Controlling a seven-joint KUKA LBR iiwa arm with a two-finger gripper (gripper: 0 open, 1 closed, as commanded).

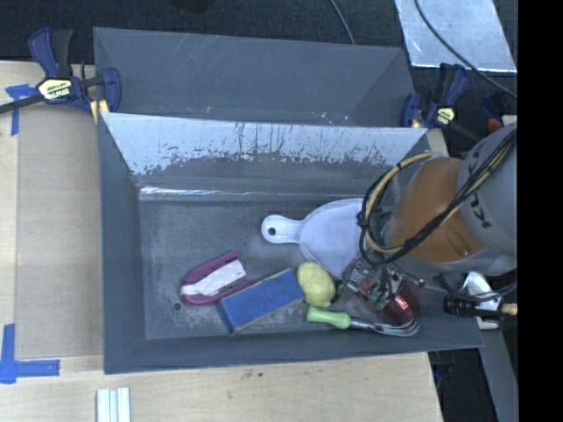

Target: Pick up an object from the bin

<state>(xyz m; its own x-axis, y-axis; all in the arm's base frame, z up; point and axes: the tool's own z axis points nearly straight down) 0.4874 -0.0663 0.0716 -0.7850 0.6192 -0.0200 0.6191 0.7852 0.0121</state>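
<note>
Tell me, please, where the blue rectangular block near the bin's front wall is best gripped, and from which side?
Probably from above, taking the blue block across its narrow middle: it lies flat with long edges seemingly free there, while the purple-and-white object and the yellow lemon-shaped thing crowd its ends.

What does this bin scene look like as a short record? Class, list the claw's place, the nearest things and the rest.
claw place: claw at the right end of the bin
nearest things: yellow ball; green-handled tool; white scoop
rest: blue block; purple and white item
</note>
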